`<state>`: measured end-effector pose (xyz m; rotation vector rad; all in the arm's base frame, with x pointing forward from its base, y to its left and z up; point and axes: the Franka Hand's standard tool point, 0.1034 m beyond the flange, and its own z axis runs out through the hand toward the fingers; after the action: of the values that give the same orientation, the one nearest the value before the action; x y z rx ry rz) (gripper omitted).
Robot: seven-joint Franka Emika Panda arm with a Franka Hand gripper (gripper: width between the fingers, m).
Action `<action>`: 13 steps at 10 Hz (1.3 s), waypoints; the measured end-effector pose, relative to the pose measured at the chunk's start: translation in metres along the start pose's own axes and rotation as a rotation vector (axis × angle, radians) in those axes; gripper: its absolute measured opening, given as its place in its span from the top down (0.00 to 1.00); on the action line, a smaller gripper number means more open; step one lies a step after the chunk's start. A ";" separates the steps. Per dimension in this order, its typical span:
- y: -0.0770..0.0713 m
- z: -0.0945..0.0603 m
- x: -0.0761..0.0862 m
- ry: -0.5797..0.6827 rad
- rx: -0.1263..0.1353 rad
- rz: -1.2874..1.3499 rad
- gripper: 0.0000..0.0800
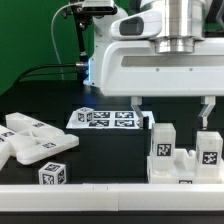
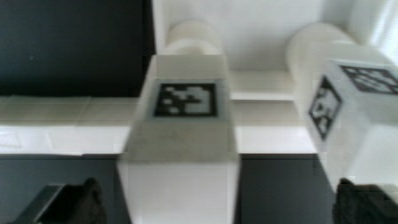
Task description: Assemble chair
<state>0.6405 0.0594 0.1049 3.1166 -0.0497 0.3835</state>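
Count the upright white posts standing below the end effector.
2. The left post and the right post, as the exterior view shows them, stand side by side at that view's lower right. Others may be hidden from view.

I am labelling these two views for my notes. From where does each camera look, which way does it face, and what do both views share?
Exterior view: off the arm, low beside the table, facing across it at the loose chair parts, the marker board and the upright posts; the arm and its open tool show.
Wrist view: on the wrist, looking along the tool at the upright posts; only the dark fingertips show.
Shared: the upright posts between the tool's fingers.
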 end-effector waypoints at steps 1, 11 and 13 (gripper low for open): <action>-0.004 0.001 -0.004 -0.107 0.008 0.015 0.19; 0.013 0.012 -0.007 -0.235 -0.014 0.230 0.65; 0.013 0.012 -0.007 -0.234 -0.026 0.337 0.65</action>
<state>0.6360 0.0464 0.0913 3.1056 -0.5795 0.0128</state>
